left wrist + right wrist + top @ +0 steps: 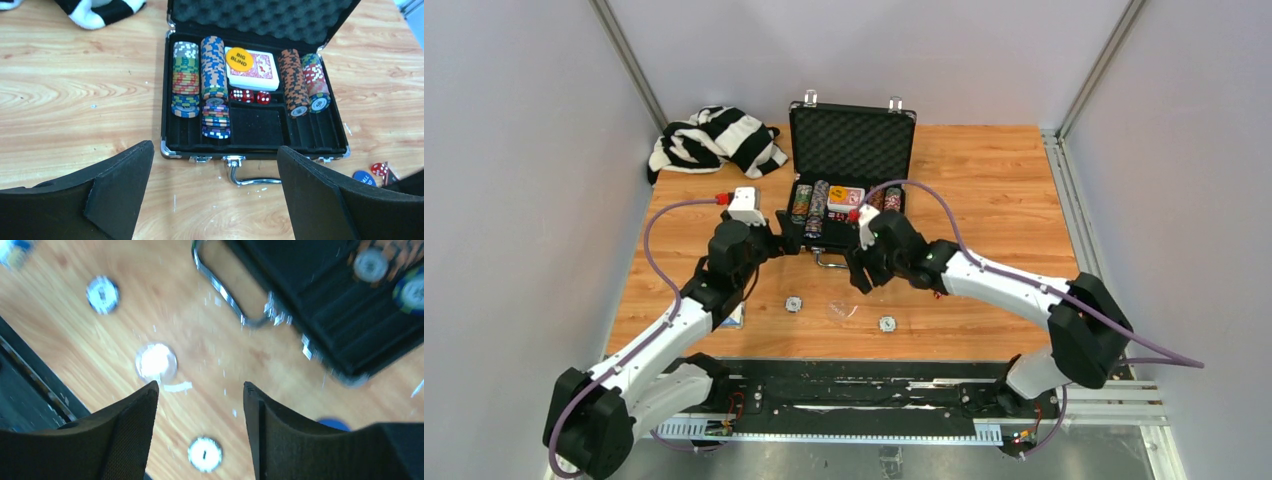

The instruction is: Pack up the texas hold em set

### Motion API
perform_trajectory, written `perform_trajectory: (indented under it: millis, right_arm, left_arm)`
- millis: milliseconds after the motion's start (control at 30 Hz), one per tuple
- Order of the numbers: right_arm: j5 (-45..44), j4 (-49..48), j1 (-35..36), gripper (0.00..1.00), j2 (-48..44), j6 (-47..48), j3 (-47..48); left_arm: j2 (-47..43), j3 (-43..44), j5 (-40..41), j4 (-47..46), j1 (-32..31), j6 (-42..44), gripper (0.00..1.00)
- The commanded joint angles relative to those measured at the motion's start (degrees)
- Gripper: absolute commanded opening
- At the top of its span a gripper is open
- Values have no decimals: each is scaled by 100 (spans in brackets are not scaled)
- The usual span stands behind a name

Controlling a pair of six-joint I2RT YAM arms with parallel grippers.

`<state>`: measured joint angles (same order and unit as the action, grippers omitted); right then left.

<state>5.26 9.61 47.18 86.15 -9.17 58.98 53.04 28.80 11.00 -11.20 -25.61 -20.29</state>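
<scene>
Top external view: we judge loose chips [794, 303] at six o'clock from the briefcase [852, 140] thin, hard, slippery; pinch their rims. Both left gripper [214, 148] and right gripper [200, 385] gape, empty.

Foam-lined briefcase [257, 127], shiny metal handle [250, 181], wooden table [75, 100]

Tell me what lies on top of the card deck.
A yellow Big Blind button lies on the card deck, hiding one corner of it. Nothing else sits on it.
</scene>
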Motion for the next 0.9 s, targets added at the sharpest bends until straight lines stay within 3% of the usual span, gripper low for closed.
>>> perform_trajectory:
  millis: [0,267,533,867]
  right_arm:
    - [-639,462,177,66,-593,-341,-910]
    - [-881,530,458,76,-961,-772,-1967]
    - [-1119,380,980,77,-753,-974,-1967]
    - [-1296,438,1065,74,-342,-1003,-1968]
  left_arm:
    - [150,206,146,714,-153,-45,98]
    - [544,306,573,729,-890,32,98]
    - [521,314,569,828,-981,-24,98]
    - [493,329,823,1178,-981,-52,98]
